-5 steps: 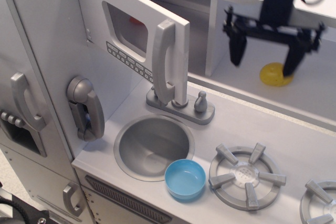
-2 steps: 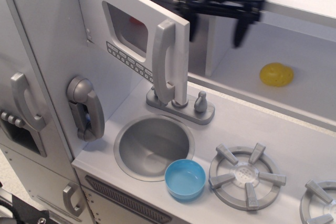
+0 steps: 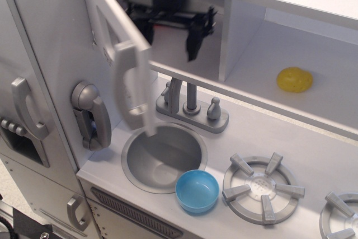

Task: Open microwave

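The microwave door (image 3: 114,37) is a grey flat panel with a tall vertical handle (image 3: 130,85). It is swung wide open toward the left and shows nearly edge-on, so its window is barely visible. The microwave's cavity (image 3: 184,54) lies open behind it. My black gripper (image 3: 168,40) hangs from above inside the door opening, just right of the door's inner face. Its two fingers are spread apart and hold nothing.
A yellow ball (image 3: 295,79) lies on the shelf to the right. Below are a grey faucet (image 3: 190,104), a round sink (image 3: 162,155), a blue bowl (image 3: 197,191) and stove burners (image 3: 263,180). A grey wall phone (image 3: 90,115) hangs at the left.
My gripper has moved left from above the yellow ball into the microwave opening. The door has swung from partly open to wide open, toward the left.
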You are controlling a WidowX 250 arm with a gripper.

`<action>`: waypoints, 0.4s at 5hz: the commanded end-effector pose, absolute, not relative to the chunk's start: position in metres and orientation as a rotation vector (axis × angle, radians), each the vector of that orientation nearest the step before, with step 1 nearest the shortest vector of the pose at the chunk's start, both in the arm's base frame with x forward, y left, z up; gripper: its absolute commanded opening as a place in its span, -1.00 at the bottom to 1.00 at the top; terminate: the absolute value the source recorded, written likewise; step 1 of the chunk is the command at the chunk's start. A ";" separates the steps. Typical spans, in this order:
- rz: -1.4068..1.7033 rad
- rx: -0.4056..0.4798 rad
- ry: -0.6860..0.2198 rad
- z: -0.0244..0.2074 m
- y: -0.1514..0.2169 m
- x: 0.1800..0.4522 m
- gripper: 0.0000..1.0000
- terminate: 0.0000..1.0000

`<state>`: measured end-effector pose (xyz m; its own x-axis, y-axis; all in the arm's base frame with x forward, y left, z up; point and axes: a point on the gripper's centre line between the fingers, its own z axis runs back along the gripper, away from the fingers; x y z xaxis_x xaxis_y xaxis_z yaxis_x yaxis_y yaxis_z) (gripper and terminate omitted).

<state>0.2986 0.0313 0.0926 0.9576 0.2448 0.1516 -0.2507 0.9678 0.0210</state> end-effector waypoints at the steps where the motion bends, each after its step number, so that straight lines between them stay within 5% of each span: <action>1: 0.168 0.049 -0.208 0.112 0.053 0.255 1.00 -1.00; 2: 0.162 0.050 -0.215 0.120 0.057 0.246 1.00 -1.00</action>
<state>0.2438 0.0496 0.1061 0.9715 0.1550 0.1795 -0.1618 0.9865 0.0240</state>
